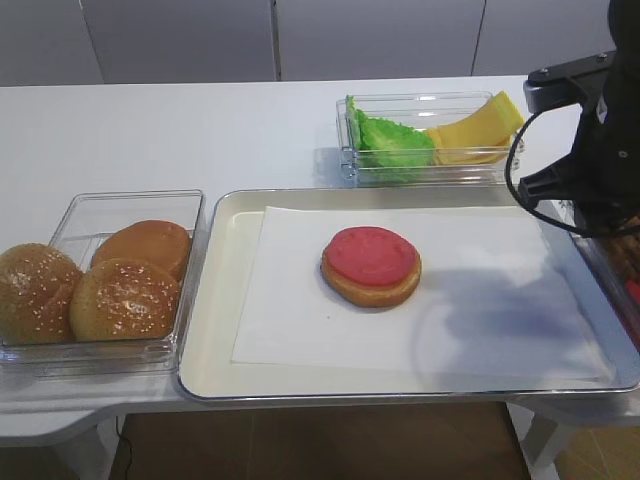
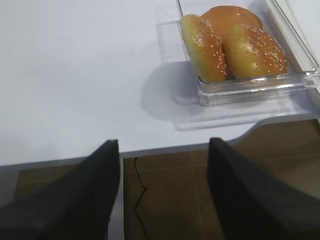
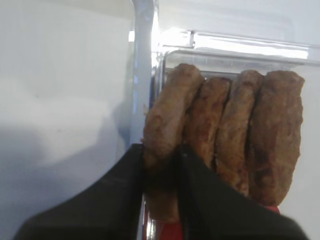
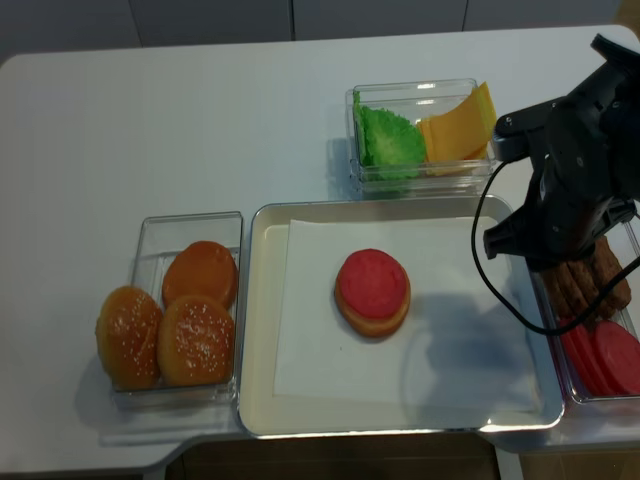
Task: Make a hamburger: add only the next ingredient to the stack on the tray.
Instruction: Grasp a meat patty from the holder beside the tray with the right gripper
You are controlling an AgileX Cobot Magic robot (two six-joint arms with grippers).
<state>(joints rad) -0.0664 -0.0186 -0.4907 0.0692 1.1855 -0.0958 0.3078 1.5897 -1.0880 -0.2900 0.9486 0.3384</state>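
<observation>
The right gripper [image 3: 160, 165] was down in the clear box [image 4: 630, 300] at the right edge of the scene, its two black fingers [image 3: 125, 195] standing on either side of the leftmost meat patty [image 3: 167, 135]. That patty stood on edge first in a row of four brown patties [image 4: 590, 285], and the fingers lay close against its two faces; whether they pressed it firmly could not be told. Red slices [image 4: 605, 355] lay in the nearer part of the same box.

On the silver tray [image 1: 225, 300] in the middle, the stack [image 1: 371, 266] sat on the white paper sheet [image 1: 480, 300]: a golden bun base with one red slice on top, well apart from the patty box.

Left of the tray, a clear box [image 1: 100, 215] held two sesame buns [image 1: 125, 298] and one plain bun. At the far side, another clear box [image 4: 420, 95] held green lettuce [image 4: 385, 138] and yellow cheese slices [image 4: 460, 125].

The left gripper [image 2: 164, 195] hung past the near left edge of the white table [image 2: 75, 75], its dark fingers spread wide apart with nothing between them.
</observation>
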